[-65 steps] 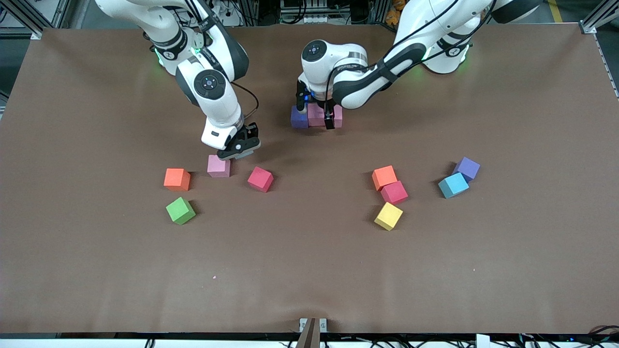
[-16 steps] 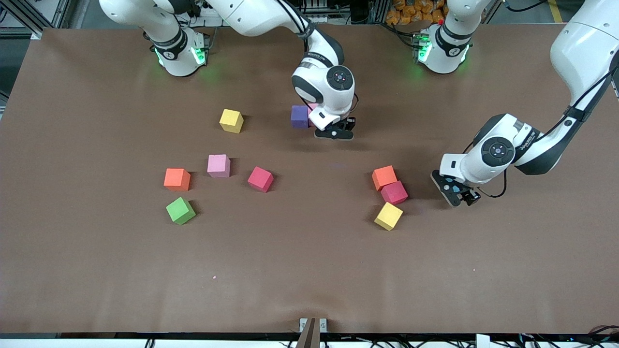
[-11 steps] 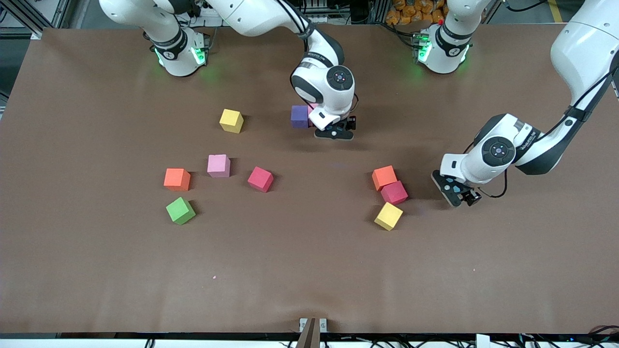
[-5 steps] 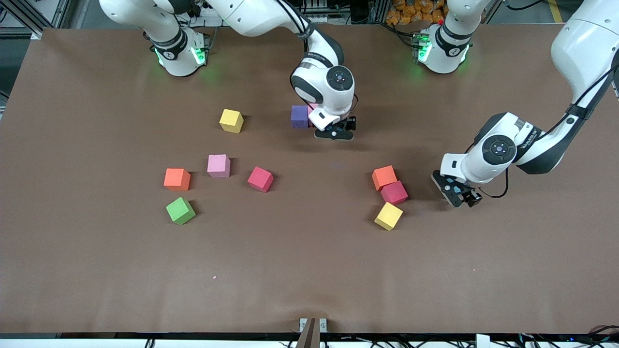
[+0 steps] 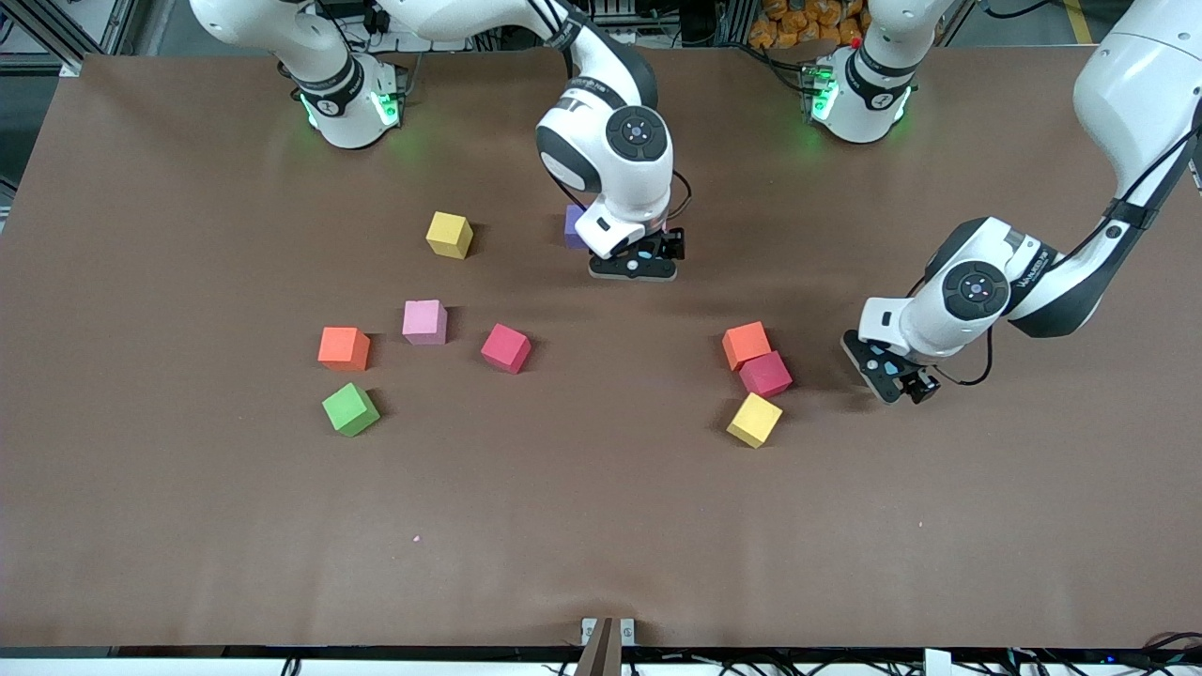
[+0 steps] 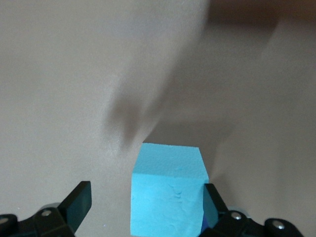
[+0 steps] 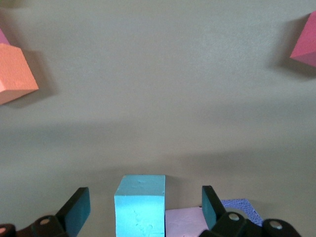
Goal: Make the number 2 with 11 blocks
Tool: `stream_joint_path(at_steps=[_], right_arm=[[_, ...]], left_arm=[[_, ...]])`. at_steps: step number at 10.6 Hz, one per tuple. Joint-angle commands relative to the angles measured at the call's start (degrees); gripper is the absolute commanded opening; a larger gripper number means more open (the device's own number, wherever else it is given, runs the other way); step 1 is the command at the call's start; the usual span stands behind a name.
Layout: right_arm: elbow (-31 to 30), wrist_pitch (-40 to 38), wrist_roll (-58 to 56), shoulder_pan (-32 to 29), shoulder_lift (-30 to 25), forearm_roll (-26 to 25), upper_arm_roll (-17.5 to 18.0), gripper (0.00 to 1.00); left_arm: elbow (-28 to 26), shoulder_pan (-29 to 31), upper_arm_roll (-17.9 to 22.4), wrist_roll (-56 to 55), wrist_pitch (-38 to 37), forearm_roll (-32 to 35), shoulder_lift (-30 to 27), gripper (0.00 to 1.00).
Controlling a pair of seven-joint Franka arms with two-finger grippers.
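Note:
My right gripper (image 5: 634, 267) is open over the started row in the table's middle. In the right wrist view (image 7: 144, 206) a light blue block (image 7: 139, 203) sits between its fingers, touching a pink block (image 7: 183, 222) beside a purple block (image 7: 240, 206); only the purple one (image 5: 573, 225) shows from the front. My left gripper (image 5: 890, 381) is open around a second light blue block (image 6: 168, 190), one finger (image 6: 213, 203) close against it. Loose blocks: orange (image 5: 344, 347), pink (image 5: 424, 321), crimson (image 5: 506, 347), green (image 5: 350, 408), orange (image 5: 747, 344), crimson (image 5: 765, 373).
One yellow cube (image 5: 449, 234) sits toward the right arm's end, level with the row. Another yellow cube (image 5: 754, 419) lies just nearer the front camera than the crimson block by the left gripper. The brown table (image 5: 601, 526) has wide bare room nearer the front camera.
My right hand has risen and moved far toward the table's middle, now covering more of the purple block. My left gripper has moved far, over to its light blue block.

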Motion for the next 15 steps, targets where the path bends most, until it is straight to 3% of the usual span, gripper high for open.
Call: stream_joint_path(at_steps=[1, 8, 11, 15], right_arm=[[-1.37, -0.7, -0.38, -0.99, -1.82, -0.28, 0.32, 1.0], [-2.77, -9.84, -12.49, -15.48, -3.85, -1.25, 0.05, 1.0], [-12.06, -7.4, -21.27, -21.72, -8.93, -3.18, 0.05, 1.0], [-26.93, 3.5, -36.02, -28.05, -14.91, -3.62, 0.05, 1.0]], left_arm=[[-0.54, 0.87, -0.69, 1.94, -0.89, -1.83, -1.5, 1.0], [-1.16, 0.87, -0.61, 1.76, -0.89, -2.27, -0.71, 1.0], [-1.25, 0.78, -0.6, 1.59, -0.89, -2.27, 0.0, 1.0], [-1.42, 0.78, -0.43, 1.67, -0.72, -2.19, 0.52, 1.0]])
